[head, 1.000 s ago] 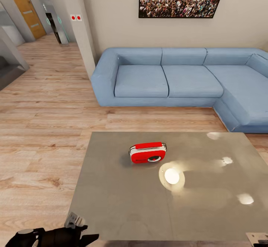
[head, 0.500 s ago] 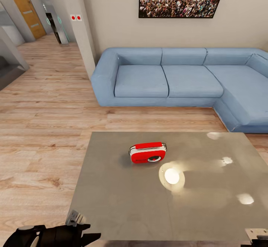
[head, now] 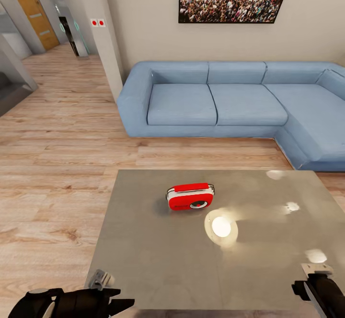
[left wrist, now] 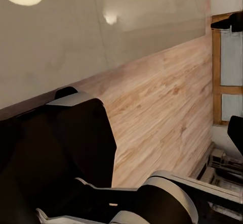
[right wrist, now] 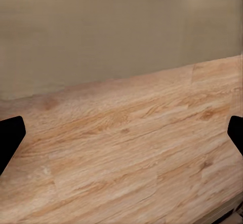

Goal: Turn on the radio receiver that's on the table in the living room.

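The right gripper [right wrist: 121, 133] stands wide, its two dark fingertips [right wrist: 11, 135] at opposite edges of the wrist view, over wood floor [right wrist: 131, 148] just off the table [head: 158, 260]. The left gripper [head: 112, 303] hangs at the table's near left corner; whether it is wide or narrow I cannot tell. The radio receiver [head: 190, 197] sits upright on the table, toward its far side, well apart from both, with the sofa [head: 215, 100] beyond the table.

No readable text, label, brand or number shows anywhere. The small red rounded radio receiver with white trim [head: 190, 197] on the glossy grey-brown surface [head: 158, 255] carries front markings too small to read.
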